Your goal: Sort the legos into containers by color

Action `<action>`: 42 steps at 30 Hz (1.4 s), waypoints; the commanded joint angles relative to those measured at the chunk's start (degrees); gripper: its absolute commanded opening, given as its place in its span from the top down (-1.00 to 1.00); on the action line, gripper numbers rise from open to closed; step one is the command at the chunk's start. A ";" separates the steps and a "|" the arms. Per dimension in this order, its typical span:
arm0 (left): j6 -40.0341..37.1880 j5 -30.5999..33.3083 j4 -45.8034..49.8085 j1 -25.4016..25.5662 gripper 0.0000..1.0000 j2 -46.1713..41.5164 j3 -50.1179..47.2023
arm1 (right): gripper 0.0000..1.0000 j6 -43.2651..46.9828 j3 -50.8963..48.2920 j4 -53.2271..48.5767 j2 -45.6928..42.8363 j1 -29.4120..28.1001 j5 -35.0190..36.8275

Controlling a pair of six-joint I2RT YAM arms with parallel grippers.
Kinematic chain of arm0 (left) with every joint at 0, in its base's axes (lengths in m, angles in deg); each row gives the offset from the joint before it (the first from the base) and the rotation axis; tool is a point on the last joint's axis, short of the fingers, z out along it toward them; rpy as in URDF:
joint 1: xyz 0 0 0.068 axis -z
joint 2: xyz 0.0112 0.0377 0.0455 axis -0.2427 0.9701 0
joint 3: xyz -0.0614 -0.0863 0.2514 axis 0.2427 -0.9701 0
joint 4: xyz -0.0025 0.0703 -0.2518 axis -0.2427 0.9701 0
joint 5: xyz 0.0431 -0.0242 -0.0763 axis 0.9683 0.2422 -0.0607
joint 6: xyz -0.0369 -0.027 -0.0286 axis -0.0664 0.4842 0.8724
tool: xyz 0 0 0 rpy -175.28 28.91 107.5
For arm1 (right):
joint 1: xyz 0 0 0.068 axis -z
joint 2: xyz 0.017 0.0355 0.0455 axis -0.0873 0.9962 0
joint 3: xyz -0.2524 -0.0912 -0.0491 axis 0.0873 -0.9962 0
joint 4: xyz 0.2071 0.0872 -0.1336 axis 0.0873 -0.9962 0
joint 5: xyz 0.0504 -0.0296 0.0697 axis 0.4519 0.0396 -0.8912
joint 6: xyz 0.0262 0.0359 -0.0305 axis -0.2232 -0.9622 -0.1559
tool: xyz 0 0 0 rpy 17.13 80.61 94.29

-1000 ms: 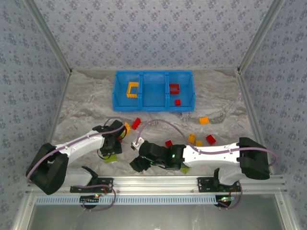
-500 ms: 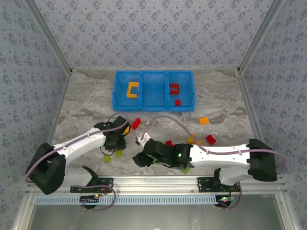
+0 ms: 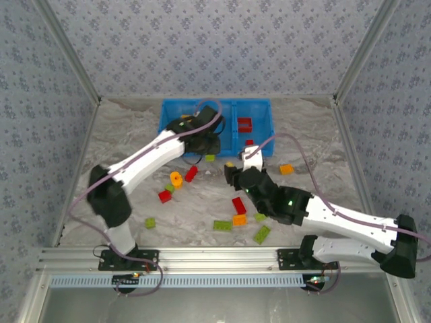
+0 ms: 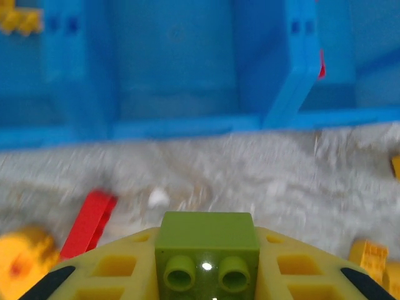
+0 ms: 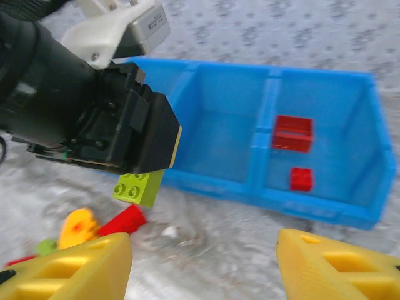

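Nearest the bases, loose legos lie scattered on the table (image 3: 114, 128): a green plate (image 3: 222, 225) beside an orange block (image 3: 239, 219), a red block (image 3: 238, 205) just beyond, a round piece (image 3: 176, 179) further left. Past them the right gripper (image 5: 203, 265) hangs spread wide and empty, just behind the left gripper (image 4: 207, 278). That one pinches a green brick (image 4: 207, 240) just short of the bin (image 5: 325, 209), facing its middle compartment.

The brick seems to sit above the rim, so carried straight on it should clear the front wall. The arms are close enough that a sideways move might knock one against the other.

A red frame (image 5: 292, 132) and a small red brick (image 5: 301, 179) lie in the right compartment. The left arm (image 3: 141, 165) covers much of the left compartment from above; a yellow piece (image 4: 15, 19) there is cut off. The left wrist view is blurred, and how deep the grip goes I cannot tell.
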 commanded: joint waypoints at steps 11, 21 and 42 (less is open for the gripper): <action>-9.09 -4.90 4.45 -7.76 0.31 35.24 38.96 | -0.32 -1.97 -0.28 -4.07 -2.98 6.72 -0.60; -7.64 -8.81 3.19 -7.97 -0.08 37.00 38.44 | -0.32 -5.46 -1.26 -6.61 -2.61 6.92 -0.37; -5.48 1.03 -6.89 1.00 -0.35 -6.80 3.55 | -0.32 -19.58 4.69 -37.76 -5.55 12.00 1.99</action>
